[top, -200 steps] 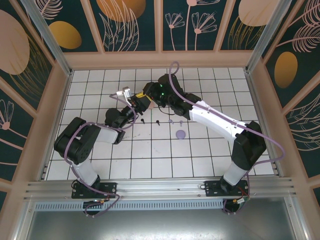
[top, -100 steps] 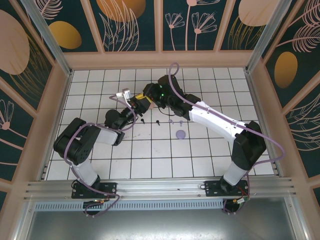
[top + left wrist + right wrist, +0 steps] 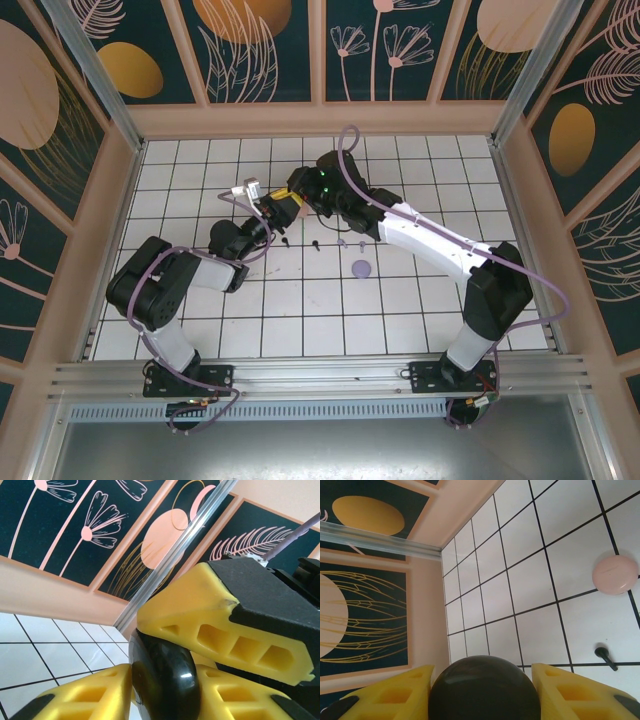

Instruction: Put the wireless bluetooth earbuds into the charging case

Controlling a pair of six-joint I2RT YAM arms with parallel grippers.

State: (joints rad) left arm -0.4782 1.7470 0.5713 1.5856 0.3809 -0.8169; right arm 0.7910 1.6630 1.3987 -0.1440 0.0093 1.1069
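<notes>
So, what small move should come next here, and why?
Probably the left hand should tighten its grip on the black charging case, then the right hand should let go of it: both pinch it, it looks closed, and a black earbud lies loose on the table.

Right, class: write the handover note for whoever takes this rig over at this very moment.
Right gripper: shut on the black case.
Left gripper: shut on the same case's edge, with the arms meeting mid-table.
Things: two black earbuds lie loose on the tiles. The lavender case and the pink case sit on the tiles, untouched.
Done: black case lifted. I cannot tell whether it is open.
Left: probably all of the inserting, starting with the black pair.
</notes>
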